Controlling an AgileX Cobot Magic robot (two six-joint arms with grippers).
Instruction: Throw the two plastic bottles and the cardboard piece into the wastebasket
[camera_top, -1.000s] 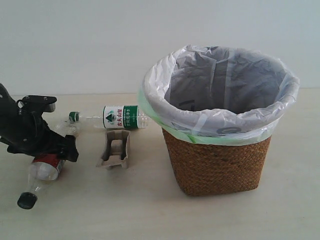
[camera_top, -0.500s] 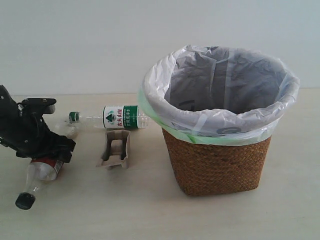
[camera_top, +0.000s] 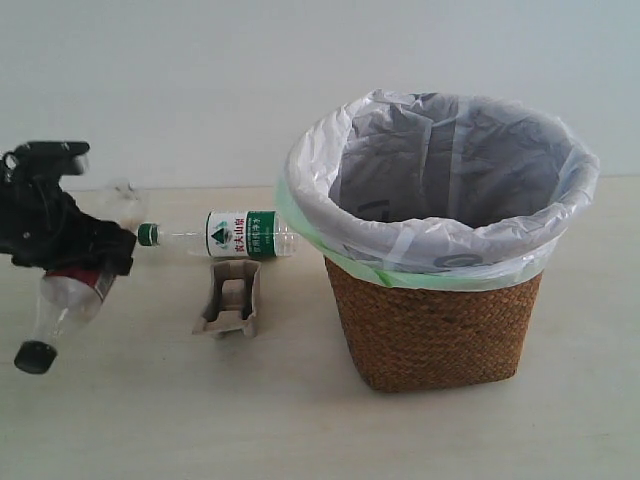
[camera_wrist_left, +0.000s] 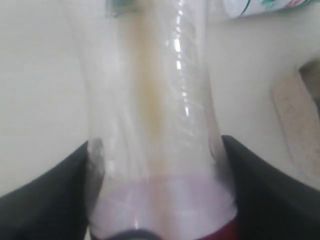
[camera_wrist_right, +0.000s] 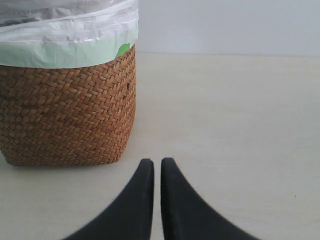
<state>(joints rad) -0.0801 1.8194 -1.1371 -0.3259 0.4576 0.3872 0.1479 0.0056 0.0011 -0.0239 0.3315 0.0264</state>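
My left gripper (camera_top: 85, 265) is shut on the red-label bottle (camera_top: 62, 300) at the far left, holding it off the table with its black cap (camera_top: 34, 356) hanging low. In the left wrist view the clear bottle (camera_wrist_left: 155, 115) fills the gap between both fingers (camera_wrist_left: 55, 190). The green-label bottle (camera_top: 235, 233) lies on its side behind the cardboard piece (camera_top: 230, 298). The wastebasket (camera_top: 435, 310) stands at the right, its white bag open. My right gripper (camera_wrist_right: 157, 162) is shut on nothing, low over the table beside the wastebasket (camera_wrist_right: 65, 110); it does not show in the exterior view.
A pale wall rises behind the beige table (camera_top: 300, 420). The green-label bottle's base nearly touches the wastebasket's bag edge (camera_top: 300, 225).
My left gripper has risen and drawn back to the left with the red-label bottle, lifting it off the table. Everything else has stayed put.
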